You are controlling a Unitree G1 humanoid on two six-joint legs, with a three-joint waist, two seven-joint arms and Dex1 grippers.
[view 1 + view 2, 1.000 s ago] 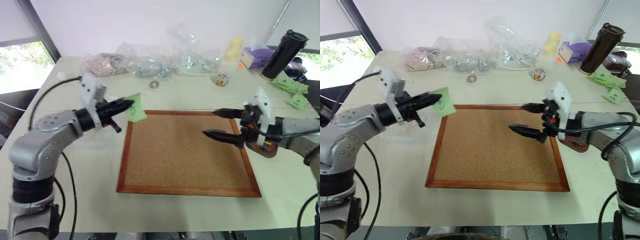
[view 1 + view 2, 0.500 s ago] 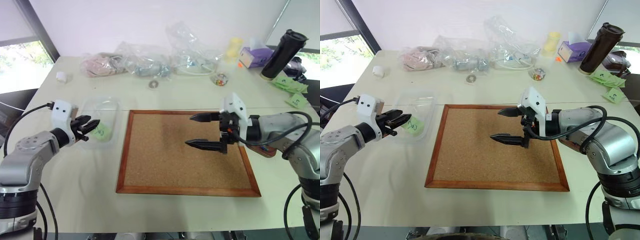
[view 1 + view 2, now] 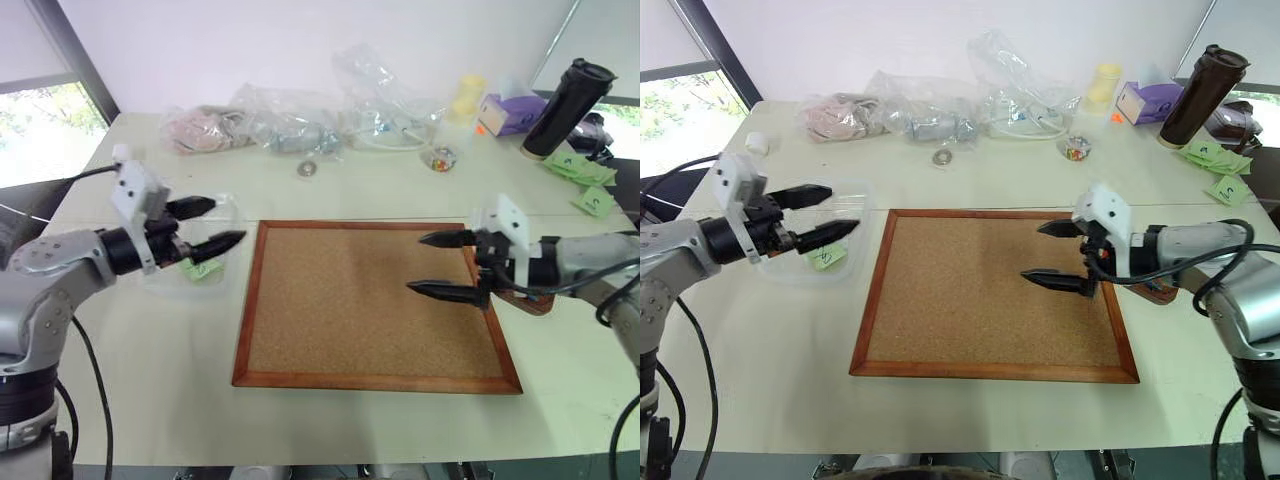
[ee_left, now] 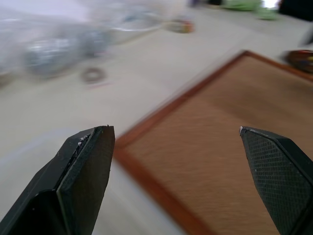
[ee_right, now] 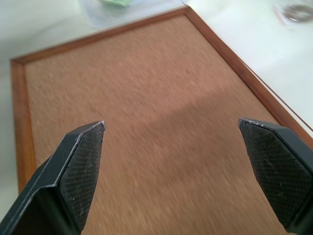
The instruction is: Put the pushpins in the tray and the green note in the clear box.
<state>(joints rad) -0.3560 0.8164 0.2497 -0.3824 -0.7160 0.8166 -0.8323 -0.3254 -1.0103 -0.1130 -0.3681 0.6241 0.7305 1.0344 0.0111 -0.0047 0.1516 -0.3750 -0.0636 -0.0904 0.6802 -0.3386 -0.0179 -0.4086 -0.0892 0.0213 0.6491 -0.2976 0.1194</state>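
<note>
The green note (image 3: 826, 257) is seen lying in the clear box (image 3: 862, 203) at left of frame, so both the left gripper (image 3: 830, 211) and the right gripper (image 3: 1048, 253) are held with jaws wide and empty.

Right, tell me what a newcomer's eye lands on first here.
The big wood-framed cork board fills the middle of the table. On either side of it hang the left gripper and right gripper, both open. The green note lies in the clear box under the left gripper, and wrinkled plastic bags crowd the far edge.
</note>
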